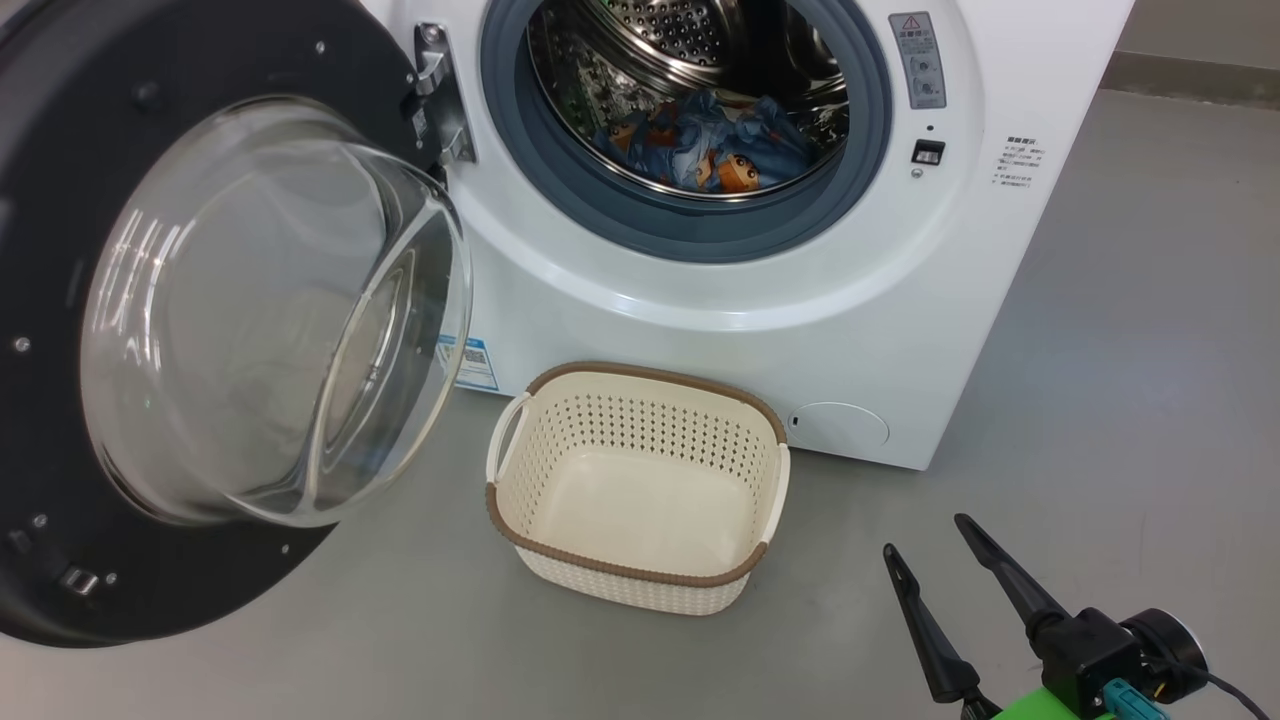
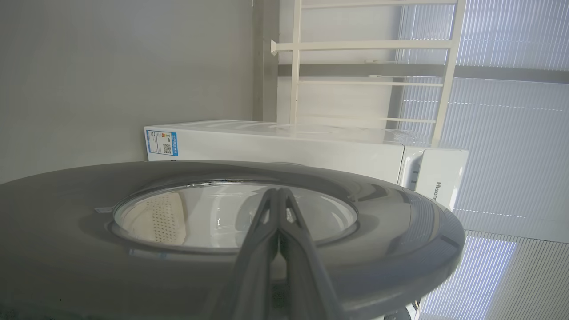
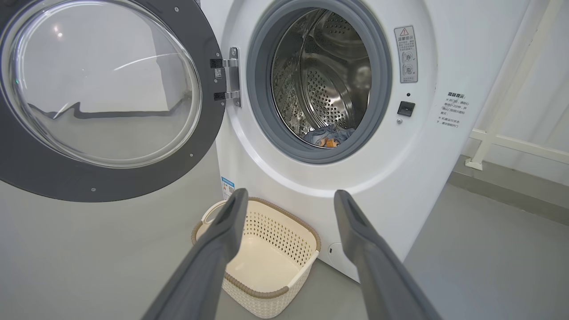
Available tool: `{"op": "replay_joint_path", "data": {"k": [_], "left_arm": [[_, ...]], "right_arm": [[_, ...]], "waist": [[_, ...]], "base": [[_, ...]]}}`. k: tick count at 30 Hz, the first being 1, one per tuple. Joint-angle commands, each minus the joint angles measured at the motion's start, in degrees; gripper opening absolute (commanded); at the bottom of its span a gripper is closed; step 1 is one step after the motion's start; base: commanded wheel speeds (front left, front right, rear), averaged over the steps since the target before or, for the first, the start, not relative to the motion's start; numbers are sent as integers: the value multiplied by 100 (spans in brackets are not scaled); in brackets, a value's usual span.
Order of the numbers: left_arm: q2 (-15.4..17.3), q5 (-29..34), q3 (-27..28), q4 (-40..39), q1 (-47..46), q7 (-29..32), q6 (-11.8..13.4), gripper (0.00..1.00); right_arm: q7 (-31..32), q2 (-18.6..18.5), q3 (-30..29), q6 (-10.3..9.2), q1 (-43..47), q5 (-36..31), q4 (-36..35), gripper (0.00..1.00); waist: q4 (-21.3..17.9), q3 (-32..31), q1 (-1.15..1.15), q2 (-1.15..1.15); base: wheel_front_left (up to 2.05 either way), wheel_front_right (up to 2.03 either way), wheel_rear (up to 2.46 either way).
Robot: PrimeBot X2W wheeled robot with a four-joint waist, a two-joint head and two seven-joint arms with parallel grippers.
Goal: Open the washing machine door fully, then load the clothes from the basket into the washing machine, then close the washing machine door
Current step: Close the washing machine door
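Basket [image 1: 640,592] on smooth grey floor [image 1: 1120,400]

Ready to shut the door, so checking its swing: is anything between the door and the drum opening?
Nothing visible. The clothes lie inside the drum, off the gasket. The basket stands on the floor under the opening, apparently below the rim of the washing machine door. The right gripper hangs well aside.

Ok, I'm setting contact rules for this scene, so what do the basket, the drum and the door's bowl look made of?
Basket: seemingly moulded plastic, matte cream, given its even punched holes and brown woven-look rim. Drum: bright perforated metal, probably stainless steel, since it mirrors its surroundings. Door bowl: clear and glossy with sharp highlights, glass or clear plastic; the look leaves that open.
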Motion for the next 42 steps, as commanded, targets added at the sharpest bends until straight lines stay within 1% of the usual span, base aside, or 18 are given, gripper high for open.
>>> {"op": "replay_joint_path", "data": {"k": [1,8,12,21,22,31,36,42], "left_arm": [[173,-66,28,-204,101,143,43,0],[-12,-122,-3,-783,365,518,333,0],[-169,-189,64,-1137,541,615,557,0],[-483,-338,217,-1910,869,757,891,0],[-483,-338,217,-1910,869,757,891,0],[-770,-441,228,-2735,1182,1040,1170,0],[-858,-436,262,-3103,1357,1085,1331,0],[-943,-425,149,-3512,1444,1282,1538,0]], "right_arm": [[-27,-15,128,9,-72,24,-127,100],[-27,35,101,9,-76,14,-145,100],[-27,75,102,9,-88,12,-146,100],[-27,110,129,9,-138,19,-136,100],[-27,110,129,9,-138,19,-136,100],[-27,112,118,9,-226,37,-186,100],[-27,79,125,9,-260,49,-176,100],[-27,89,117,9,-319,44,-178,100]], "waist": [[3,-4,0,0],[38,29,0,0],[46,31,0,0],[26,27,0,0],[26,27,0,0],[-81,145,0,0],[-181,177,0,0],[-296,216,0,0]], "base": [[0,0,0],[0,0,0],[0,0,0],[0,0,0],[0,0,0],[0,0,0],[0,0,0],[0,0,0]]}}
